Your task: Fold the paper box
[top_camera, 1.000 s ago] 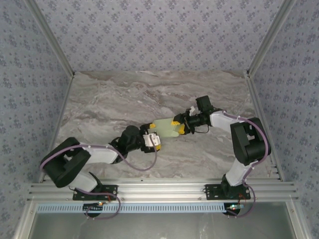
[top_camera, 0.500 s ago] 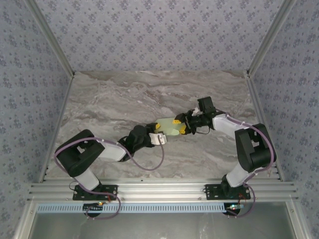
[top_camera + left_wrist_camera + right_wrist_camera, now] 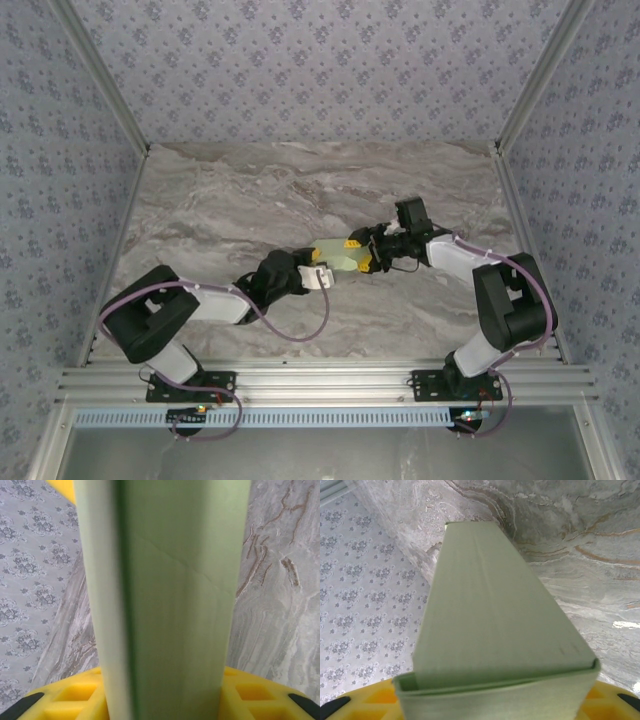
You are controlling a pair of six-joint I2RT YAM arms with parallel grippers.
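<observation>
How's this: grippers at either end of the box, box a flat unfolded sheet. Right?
Not flat: the box is folded into a rectangular body with sides, per the right wrist view. The left gripper and right gripper are at its ends.

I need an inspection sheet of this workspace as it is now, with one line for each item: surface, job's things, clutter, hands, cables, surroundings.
surface: grey marble-pattern table top, no marks seen.
job's things: paper box, pale green, folded to a rectangular body with sides, between the two hands near the table's middle.
clutter: nothing seen.
hands: left hand at the box's left end, right hand at its right end; yellow fingers lie against the card, but whether either grip is tight I cannot tell.
cables: purple cable loops below the left forearm; another purple cable runs along the right arm.
surroundings: floral-pattern walls on three sides; aluminium rail at the near edge.
</observation>
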